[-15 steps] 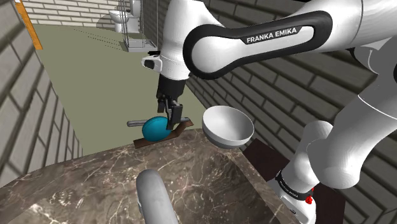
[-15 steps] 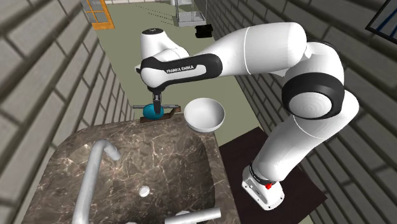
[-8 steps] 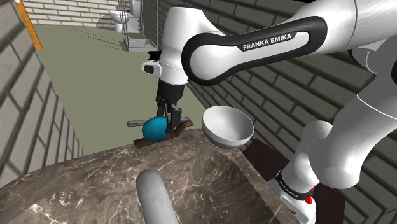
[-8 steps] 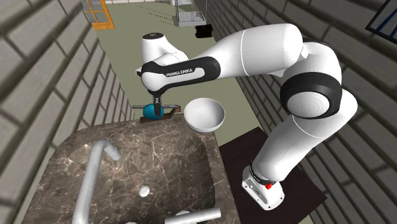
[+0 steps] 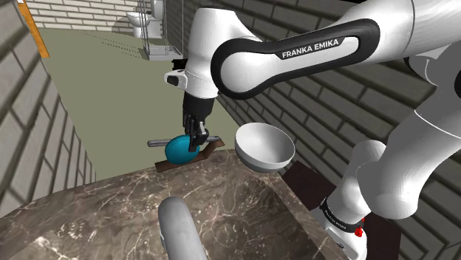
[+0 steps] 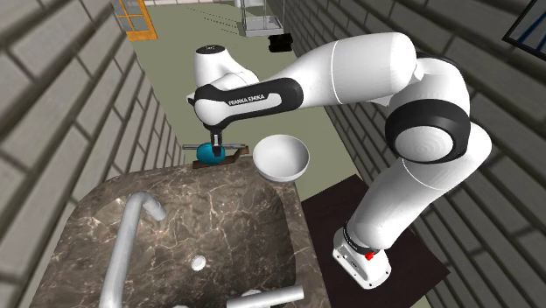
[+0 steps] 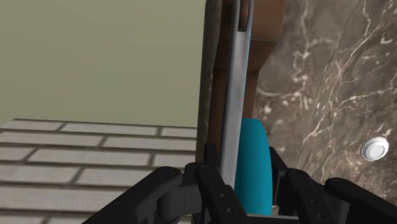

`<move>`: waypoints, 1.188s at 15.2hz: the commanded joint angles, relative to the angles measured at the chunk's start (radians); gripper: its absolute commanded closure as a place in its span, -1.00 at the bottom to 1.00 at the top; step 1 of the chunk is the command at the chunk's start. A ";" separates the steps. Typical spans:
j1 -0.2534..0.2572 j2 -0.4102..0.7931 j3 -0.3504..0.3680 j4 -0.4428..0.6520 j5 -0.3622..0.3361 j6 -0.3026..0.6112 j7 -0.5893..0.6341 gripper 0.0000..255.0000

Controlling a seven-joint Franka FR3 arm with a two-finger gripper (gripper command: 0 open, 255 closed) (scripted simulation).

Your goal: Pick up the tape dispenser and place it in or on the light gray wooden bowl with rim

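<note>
Brick walls (image 5: 44,148) close round an olive floor (image 5: 111,81). Dark marble counter (image 5: 111,207) with a sunk basin. Grey faucet (image 5: 181,229) stands well apart from the hand, on the stand's side of it.

Arm (image 5: 295,52) stretches over the counter to its far edge, wrist turned down. The hand therefore meets its target from above and not across the basin.

Bowl (image 5: 264,144): pale, rimmed, mouth up, nothing in it. It sits just beside the hand at the counter's edge, so the carry looks short.

Dispenser (image 5: 177,150) lies directly beneath the hand at the far edge. It is a teal roll on a brown base with a grey bar running lengthwise. The base appears to rest on the counter, so I judge it not yet lifted.

Gripper (image 5: 196,140) straddles the roll across its narrow width. In the wrist view the right finger lies at the roll's flank, and the grey bar lies between the left finger and the roll. I read that as a pinch on the dispenser. The bar runs along the line between the fingers, beside one of them, so it keeps that finger off the roll.

Step in hand, by my reckoning: grasp made, raise to come. The lift must clear the bowl's rim before moving sideways. Possible trouble: the base hangs below the pinched roll and could swing or tilt.
</note>
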 commanded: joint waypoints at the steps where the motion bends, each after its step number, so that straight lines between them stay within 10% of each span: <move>1: 0.000 0.000 0.000 0.000 0.000 0.000 0.000 1.00; 18: -0.004 -0.029 -0.005 0.157 -0.006 -0.185 0.018 1.00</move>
